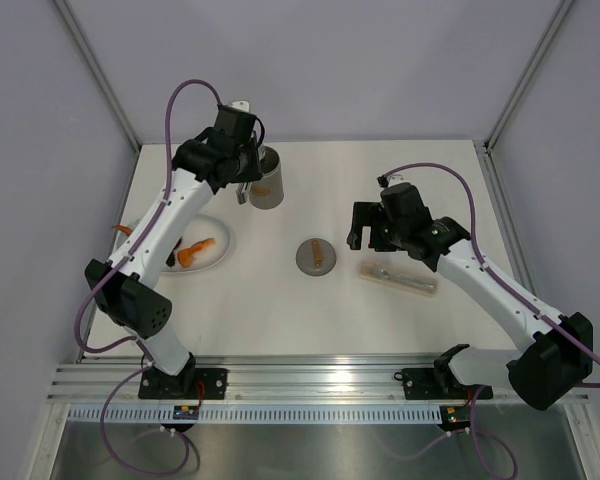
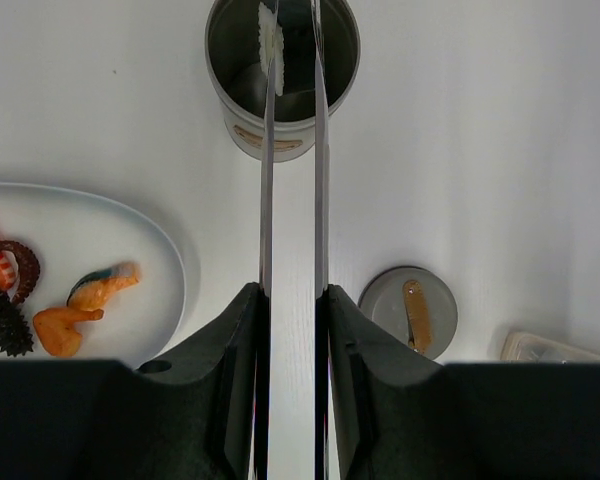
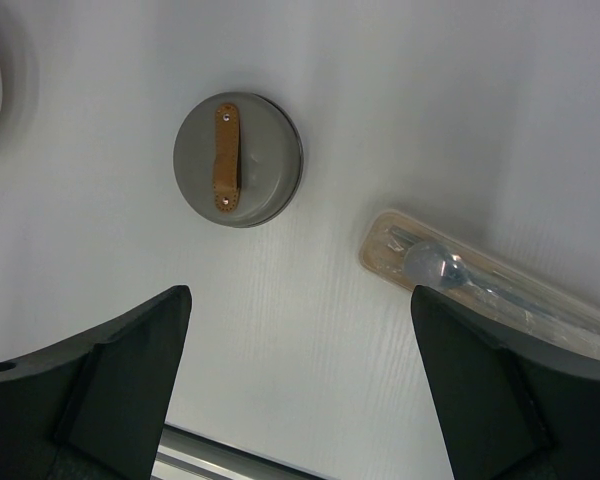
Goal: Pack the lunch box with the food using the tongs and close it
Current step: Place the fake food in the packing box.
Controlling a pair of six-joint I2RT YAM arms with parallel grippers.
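The lunch box (image 2: 280,130), a grey canister with a tan mark, stands open at the back of the table (image 1: 267,185). My left gripper (image 2: 292,295) is shut on the silver tongs (image 2: 267,180), whose two thin arms reach out over the canister's mouth. No food shows between their tips. Orange and red food pieces (image 2: 98,288) lie on the white plate (image 2: 170,260), left of the tongs. The round grey lid (image 3: 238,160) with its tan strip lies mid-table (image 1: 316,256). My right gripper (image 3: 300,300) hangs open above the table, near the lid, holding nothing.
A flat tan packet in clear wrapping (image 3: 490,275) lies right of the lid (image 1: 398,278), under my right arm. A dark spiky piece (image 2: 2,320) sits on the plate's left end. Metal frame posts and a rail border the table.
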